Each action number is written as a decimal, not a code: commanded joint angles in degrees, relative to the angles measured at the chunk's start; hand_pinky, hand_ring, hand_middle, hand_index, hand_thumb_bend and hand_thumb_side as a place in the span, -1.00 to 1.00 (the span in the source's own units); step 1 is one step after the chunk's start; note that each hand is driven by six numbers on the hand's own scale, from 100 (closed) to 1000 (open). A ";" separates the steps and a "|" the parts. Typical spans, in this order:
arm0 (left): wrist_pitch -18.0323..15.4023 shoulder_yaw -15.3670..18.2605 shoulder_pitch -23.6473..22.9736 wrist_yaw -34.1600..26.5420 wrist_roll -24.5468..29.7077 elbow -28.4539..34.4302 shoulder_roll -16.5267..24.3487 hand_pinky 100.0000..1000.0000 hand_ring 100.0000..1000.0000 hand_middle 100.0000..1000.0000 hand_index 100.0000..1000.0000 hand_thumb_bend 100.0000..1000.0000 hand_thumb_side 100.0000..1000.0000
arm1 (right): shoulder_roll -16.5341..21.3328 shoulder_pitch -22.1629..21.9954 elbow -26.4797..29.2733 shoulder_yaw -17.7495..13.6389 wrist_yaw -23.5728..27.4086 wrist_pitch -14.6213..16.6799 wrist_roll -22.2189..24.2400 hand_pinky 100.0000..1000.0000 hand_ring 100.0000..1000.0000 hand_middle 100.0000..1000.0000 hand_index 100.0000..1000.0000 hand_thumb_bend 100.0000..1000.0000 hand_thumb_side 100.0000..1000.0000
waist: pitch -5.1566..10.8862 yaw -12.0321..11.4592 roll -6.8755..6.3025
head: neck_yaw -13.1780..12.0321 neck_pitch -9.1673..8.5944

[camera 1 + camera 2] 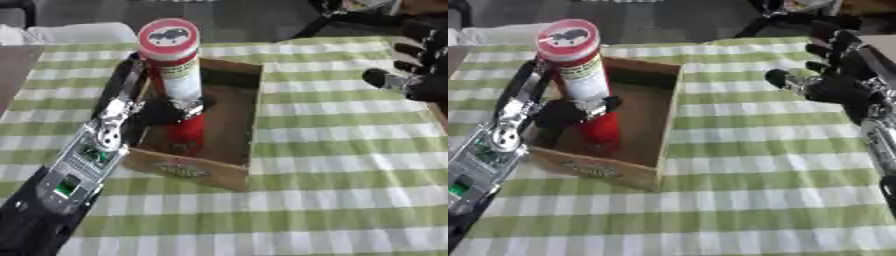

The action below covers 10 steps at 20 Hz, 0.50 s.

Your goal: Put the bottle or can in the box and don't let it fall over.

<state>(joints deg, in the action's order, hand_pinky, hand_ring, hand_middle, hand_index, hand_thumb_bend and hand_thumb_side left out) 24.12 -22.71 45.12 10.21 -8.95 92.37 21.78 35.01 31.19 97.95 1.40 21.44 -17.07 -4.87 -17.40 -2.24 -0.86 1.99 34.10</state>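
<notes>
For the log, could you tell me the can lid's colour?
Red lid, left eye view.

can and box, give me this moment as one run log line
can: upright, in box | left hand: fingers curled round can | right hand: open, idle, above cloth

Both views are soft and blurred throughout, with no crisp edges anywhere. Light is even and moderately bright on the table (350, 150). The inside of the box (645, 170) lies in shadow, and the far background is dim.
</notes>
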 commanded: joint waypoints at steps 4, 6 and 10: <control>0.30 2.62 -1.16 -1.82 -0.72 4.92 3.65 0.81 0.67 0.48 0.74 0.24 -0.42 | 1.74 0.05 0.48 -1.02 0.08 0.07 -0.30 0.92 1.00 0.98 0.92 0.25 -1.00 | 1.89 -0.54 0.00 | 1.28 1.08; -1.12 4.81 -3.38 -3.48 -1.01 7.63 5.40 0.80 0.67 0.48 0.74 0.22 -0.41 | 1.96 -0.38 0.43 -1.24 0.12 0.16 -0.46 0.92 1.00 0.98 0.92 0.24 -1.00 | 1.98 -0.89 -0.06 | 2.44 1.95; -1.69 8.82 -6.96 -7.27 -2.19 13.84 7.70 0.79 0.66 0.46 0.72 0.14 -0.37 | 2.20 -0.57 0.49 -1.44 0.19 0.29 -0.63 0.92 1.00 0.98 0.92 0.24 -1.00 | 1.97 -1.14 0.08 | 2.77 2.20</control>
<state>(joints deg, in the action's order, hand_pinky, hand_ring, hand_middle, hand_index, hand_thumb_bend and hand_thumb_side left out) 22.70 -15.69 37.67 4.12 -10.71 103.49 27.43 35.13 30.13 97.92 0.72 21.45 -16.87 -5.27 -17.12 -3.30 -0.87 4.51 36.12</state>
